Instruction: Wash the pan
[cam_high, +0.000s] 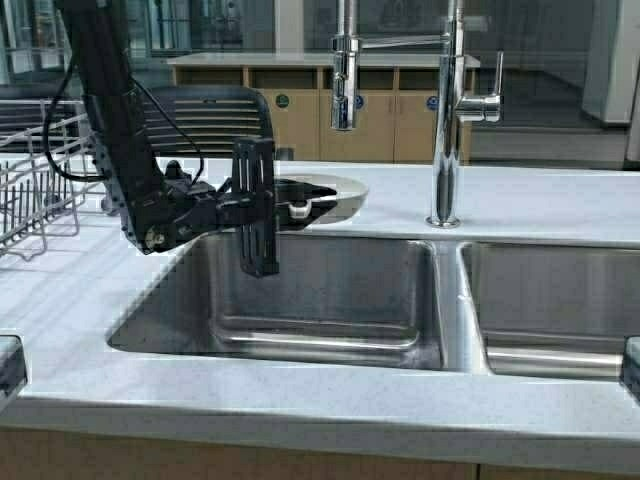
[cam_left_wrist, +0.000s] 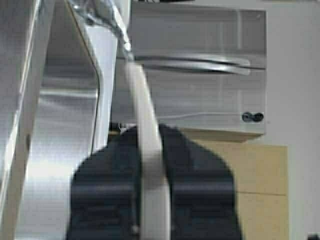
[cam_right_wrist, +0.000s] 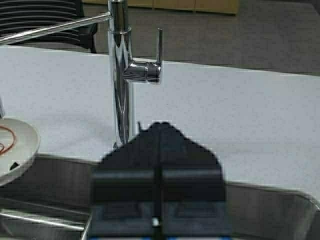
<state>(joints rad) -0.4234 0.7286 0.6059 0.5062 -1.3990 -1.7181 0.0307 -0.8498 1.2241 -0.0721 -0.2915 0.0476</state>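
Heads up: your left gripper is clamped on the pan by its thin rim, held over the back edge of the left sink basin. That skinny edge grip could slip once water hits. Right gripper sits closed, idle.

Double sink, faucet, dish rack
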